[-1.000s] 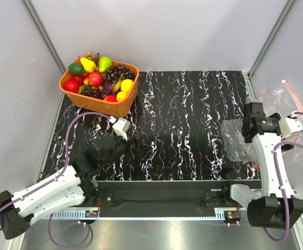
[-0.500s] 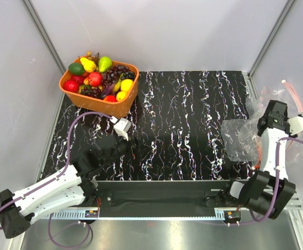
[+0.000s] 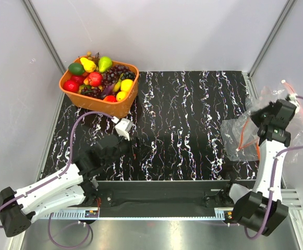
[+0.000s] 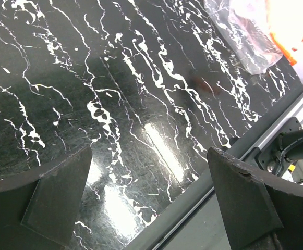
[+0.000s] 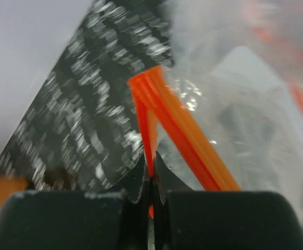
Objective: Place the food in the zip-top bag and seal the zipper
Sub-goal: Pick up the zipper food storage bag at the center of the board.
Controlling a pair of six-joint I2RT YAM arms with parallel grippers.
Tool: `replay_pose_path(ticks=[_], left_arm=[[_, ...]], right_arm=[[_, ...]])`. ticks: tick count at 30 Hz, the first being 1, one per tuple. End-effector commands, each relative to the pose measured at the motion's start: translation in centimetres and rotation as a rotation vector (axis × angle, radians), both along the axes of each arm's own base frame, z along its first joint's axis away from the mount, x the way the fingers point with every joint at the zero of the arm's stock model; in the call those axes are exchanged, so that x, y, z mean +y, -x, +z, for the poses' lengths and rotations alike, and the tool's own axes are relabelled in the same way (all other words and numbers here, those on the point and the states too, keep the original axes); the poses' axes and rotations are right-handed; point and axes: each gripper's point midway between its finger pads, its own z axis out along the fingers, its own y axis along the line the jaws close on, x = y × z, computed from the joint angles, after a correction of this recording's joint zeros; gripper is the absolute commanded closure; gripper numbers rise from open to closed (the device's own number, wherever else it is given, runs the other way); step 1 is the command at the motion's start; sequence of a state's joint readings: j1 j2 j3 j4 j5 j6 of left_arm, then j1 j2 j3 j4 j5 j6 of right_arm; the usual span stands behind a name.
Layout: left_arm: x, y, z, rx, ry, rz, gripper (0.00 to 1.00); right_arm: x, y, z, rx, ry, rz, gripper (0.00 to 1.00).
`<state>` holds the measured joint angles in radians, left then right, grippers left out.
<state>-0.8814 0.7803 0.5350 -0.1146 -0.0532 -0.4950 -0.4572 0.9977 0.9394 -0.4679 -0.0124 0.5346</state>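
The food (image 3: 100, 78), glossy toy fruits, is piled in the orange basket (image 3: 117, 107) at the far left. The clear zip-top bag (image 3: 237, 140) lies crumpled at the table's right edge, partly lifted. My right gripper (image 3: 262, 130) is shut on the bag's orange-red zipper (image 3: 247, 138). In the right wrist view the zipper (image 5: 177, 125) runs down into the closed gripper (image 5: 151, 174), with the bag (image 5: 245, 114) behind it. My left gripper (image 3: 132, 148) hovers open over the near left of the table, holding nothing (image 4: 151, 192). A corner of the bag (image 4: 245, 36) shows at the left wrist view's top right.
White enclosure walls (image 3: 15, 104) close in the black marbled table (image 3: 182, 114) on three sides. A metal rail (image 3: 156, 213) runs along the near edge. The right arm's base (image 4: 292, 146) shows beyond the table edge.
My right gripper has gone from open to shut on the zipper. It moved left and farther back, and now holds up the bag's edge. The left arm barely shifted.
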Motion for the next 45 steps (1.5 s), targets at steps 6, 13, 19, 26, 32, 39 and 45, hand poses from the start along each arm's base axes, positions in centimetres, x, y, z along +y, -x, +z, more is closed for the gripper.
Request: replay_pose_path(ticks=[6, 13, 19, 26, 32, 39, 45], left_arm=[[0.2, -1.3, 3.7, -0.088, 0.054, 0.055, 0.01], [1.1, -1.9, 6.8, -0.133, 0.057, 0.098, 0.01], [0.4, -2.1, 7.9, -0.14, 0.078, 0.087, 0.01], [-2.1, -1.6, 9.3, -0.172, 0.139, -0.029, 0.01], [-3.7, -2.3, 10.0, -0.199, 0.122, -0.073, 0.01], [-5.2, -4.1, 11.3, -0.24, 0.072, -0.074, 0.01], [-6.3, -5.3, 11.6, -0.266, 0.037, -0.083, 0.04]], right_arm=[[22.5, -2.7, 7.6, -0.211, 0.041, 1.119, 1.0], [31.8, -1.1, 7.6, -0.201, 0.003, 1.404, 1.0], [35.4, -2.1, 7.9, -0.209, -0.097, 1.282, 1.0], [36.7, -3.5, 8.3, -0.249, -0.256, 0.912, 1.0], [36.2, -3.7, 7.5, -0.156, -0.267, 0.673, 1.0], [38.3, -3.3, 7.9, -0.143, -0.294, 0.673, 1.0], [39.4, -2.7, 7.3, -0.111, -0.289, 0.678, 1.0]])
